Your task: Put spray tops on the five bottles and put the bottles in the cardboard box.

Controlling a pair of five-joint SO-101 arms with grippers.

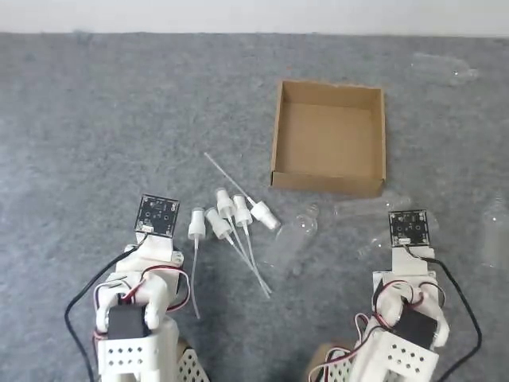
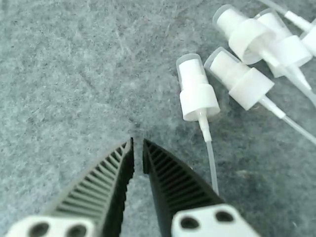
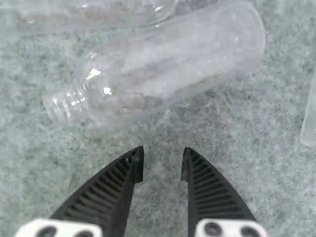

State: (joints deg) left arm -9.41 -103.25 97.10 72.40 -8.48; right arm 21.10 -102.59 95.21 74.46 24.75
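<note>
Starting from the broadest thing, the grey felt mat (image 1: pixel 95 119) carries everything for the job. None of it appears assembled, so I judge the task to be at its very first step. The cardboard box (image 1: pixel 326 181) sits open toward the far side with nothing inside it. The left arm (image 1: pixel 135 318) and right arm (image 1: pixel 409 318) rest at the near edge. Clear bottles lie on their sides between the box and the right arm, one (image 1: pixel 290 235) closest to the tops, another (image 1: pixel 370 208) beside it. The right gripper (image 3: pixel 162 160) has its jaws parted a little, holding nothing, just short of a capless bottle (image 3: pixel 163 64) whose threaded neck is bare. Five spray tops (image 1: pixel 231 211) lie heaped together near the left arm. The left gripper (image 2: pixel 138 148) has its jaws drawn almost together, gripping nothing, near the closest spray top (image 2: pixel 197 89). The next move probably calls for widening those jaws and taking that top by its collar while the right gripper secures a bottle. No brand, label or readable writing shows on box, bottles or tops.
</note>
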